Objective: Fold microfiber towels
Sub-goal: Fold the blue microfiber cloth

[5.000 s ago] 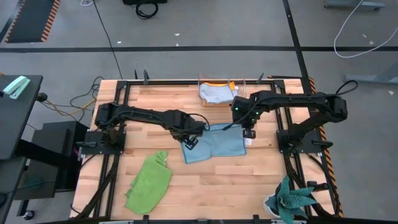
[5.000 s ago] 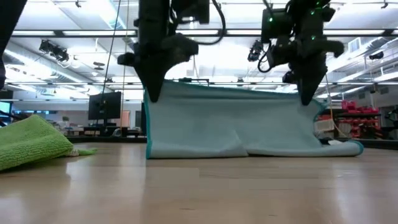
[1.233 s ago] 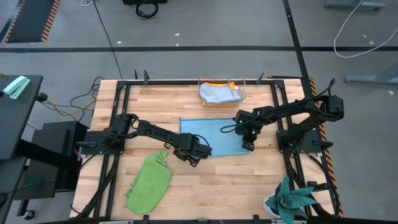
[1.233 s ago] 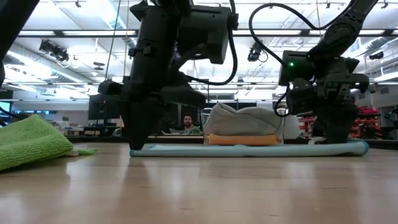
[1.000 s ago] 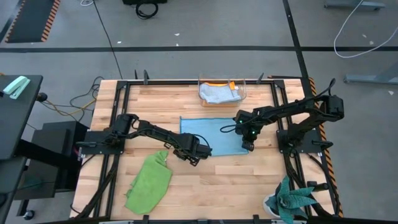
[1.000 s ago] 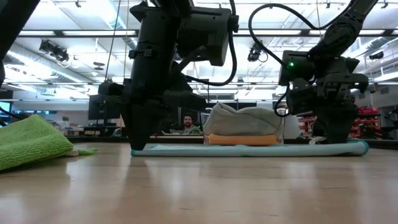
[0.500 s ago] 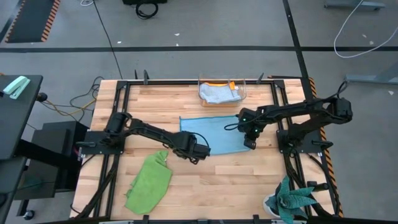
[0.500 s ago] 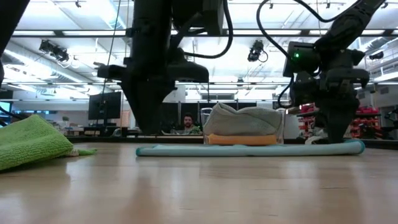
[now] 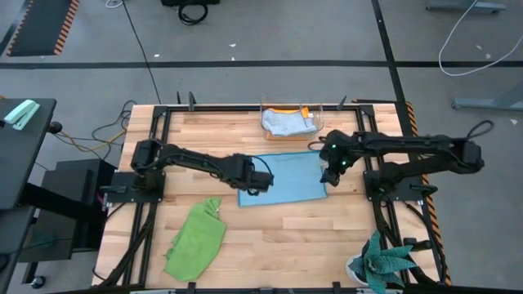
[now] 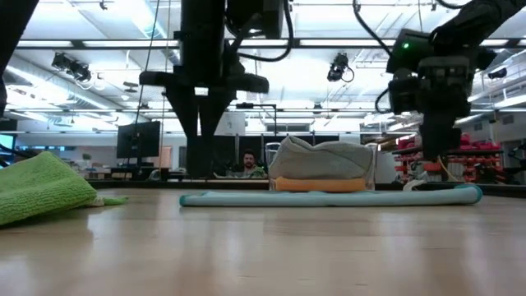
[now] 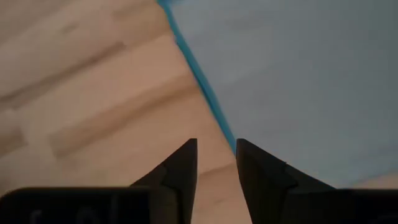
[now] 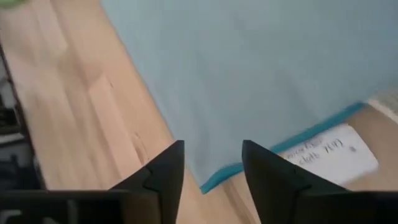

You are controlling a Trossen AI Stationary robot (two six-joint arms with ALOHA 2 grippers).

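The blue towel (image 9: 282,177) lies flat near the middle of the bench (image 9: 204,131), folded into a rectangle with a teal hem along its edges. The left end effector (image 9: 263,179) hangs just above the towel's left edge, fingers parted by a narrow gap and holding nothing; the wrist view shows the hem running between bare wood and cloth directly ahead of the fingers (image 11: 180,171). The right end effector (image 9: 332,175) hangs above the towel's right edge, fingers spread wider and empty. A white label (image 12: 329,152) lies at that hem; its writing is too blurred to read. The green towel (image 9: 196,240) lies crumpled at the front left, well apart from the blue one, with open wood between them and along the front of the bench. A clear box (image 9: 291,121) at the back edge holds the grey towel (image 9: 286,124) on top of the orange towel (image 9: 288,112). A teal towel lies crumpled in a white container at the front right corner. In the low view a person (image 10: 247,162) shows far behind the bench.
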